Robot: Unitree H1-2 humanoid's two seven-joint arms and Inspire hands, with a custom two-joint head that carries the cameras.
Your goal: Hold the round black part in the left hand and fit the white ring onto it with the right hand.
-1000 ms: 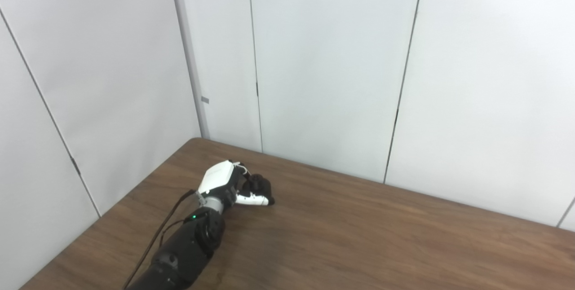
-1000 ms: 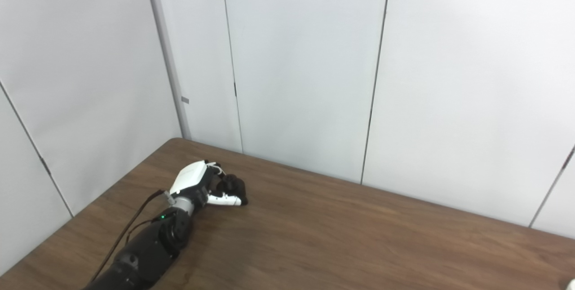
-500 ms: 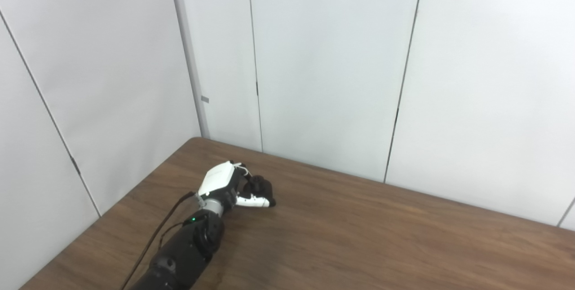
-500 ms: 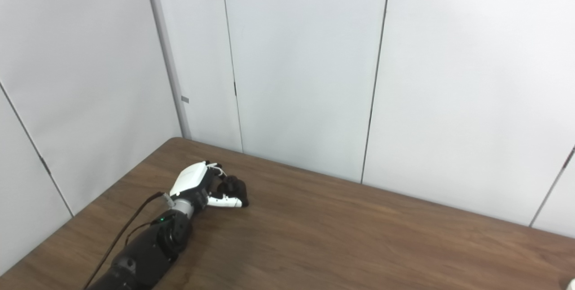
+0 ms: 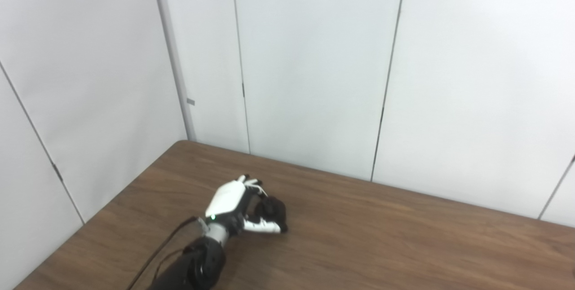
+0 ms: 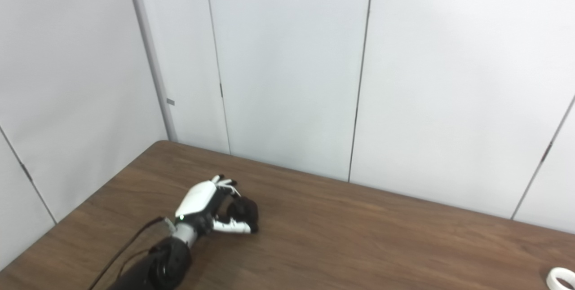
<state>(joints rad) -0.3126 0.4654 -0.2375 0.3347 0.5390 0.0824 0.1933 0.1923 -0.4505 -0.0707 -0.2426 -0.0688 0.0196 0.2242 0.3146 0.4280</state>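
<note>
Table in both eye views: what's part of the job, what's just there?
Part of the job:
- left hand, fingers closed around the round black part
- white ring, lying at the table's near right edge, untouched

Just there:
- brown table
- white wall panels

The right hand is not in view.

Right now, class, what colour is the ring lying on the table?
White; the ring shows only in the right eye view, at the bottom right corner.

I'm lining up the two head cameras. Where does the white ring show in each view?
Left eye view: the ring is not in it.
Right eye view: the ring lies on the table at the bottom right corner, partly cut off by the frame.
Shared landmark: the left hand, shut on the black part.
</note>
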